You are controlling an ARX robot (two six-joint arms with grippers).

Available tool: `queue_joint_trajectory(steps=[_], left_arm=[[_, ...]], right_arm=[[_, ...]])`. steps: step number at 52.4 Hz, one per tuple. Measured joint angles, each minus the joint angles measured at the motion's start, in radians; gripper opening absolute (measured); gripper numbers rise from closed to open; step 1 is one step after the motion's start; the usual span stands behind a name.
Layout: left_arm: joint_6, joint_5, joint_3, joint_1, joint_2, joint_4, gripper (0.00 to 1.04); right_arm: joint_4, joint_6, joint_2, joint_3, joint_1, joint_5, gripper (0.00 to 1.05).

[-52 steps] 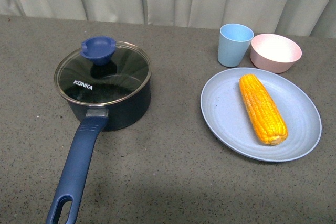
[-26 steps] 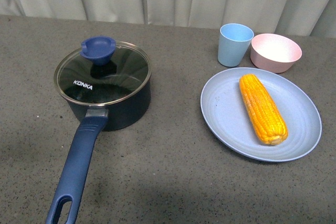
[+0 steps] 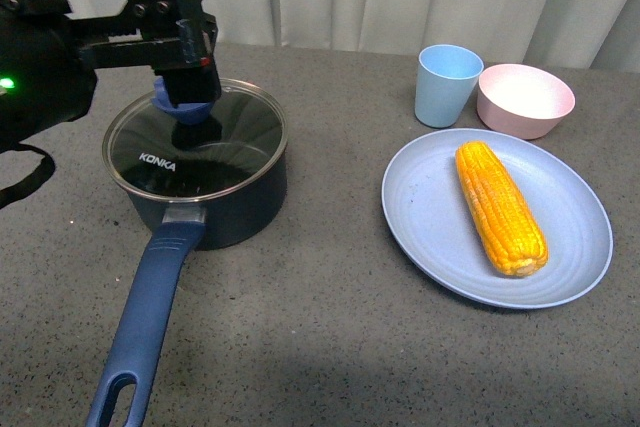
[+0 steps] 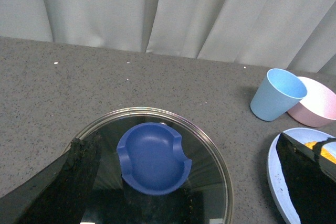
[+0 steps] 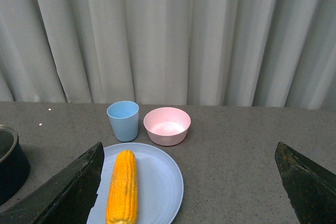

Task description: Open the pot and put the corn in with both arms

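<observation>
Left end effector point(image 4: 179, 137): hanging directly over the pot, jaws spread wide and gripping nothing; the blue knob point(image 4: 153, 157) is sitting in the gap between them, which suggests it is lining up to pinch the knob. I cannot tell whether it is touching.
Glass lid point(image 3: 195, 142): sitting closed on the pot point(image 3: 230, 207), so the opening step is not yet done.
Pot handle point(image 3: 150, 312): pointing toward the robot across the bench point(image 3: 320, 347), clear of the knob.
Corn cob point(image 3: 500, 207): lying lengthwise on the pale blue plate point(image 3: 430, 217), well apart from the pot.
Right end effector point(image 5: 188, 144): out of the front view; jaws gaping wide, empty, facing the corn, probably waiting on the lid.
Blue cup point(image 3: 447, 84), pink bowl point(image 3: 525, 99): standing behind the plate, not involved.
</observation>
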Motion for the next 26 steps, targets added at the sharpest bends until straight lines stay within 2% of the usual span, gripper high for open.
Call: queue_joint_trajectory(steps=[26], left_arm=[[0.076, -0.012, 0.166, -0.002, 0.240, -0.010, 0.98]], right_arm=[[0.000, 0.000, 0.000, 0.000, 0.000, 0.000, 0.95]])
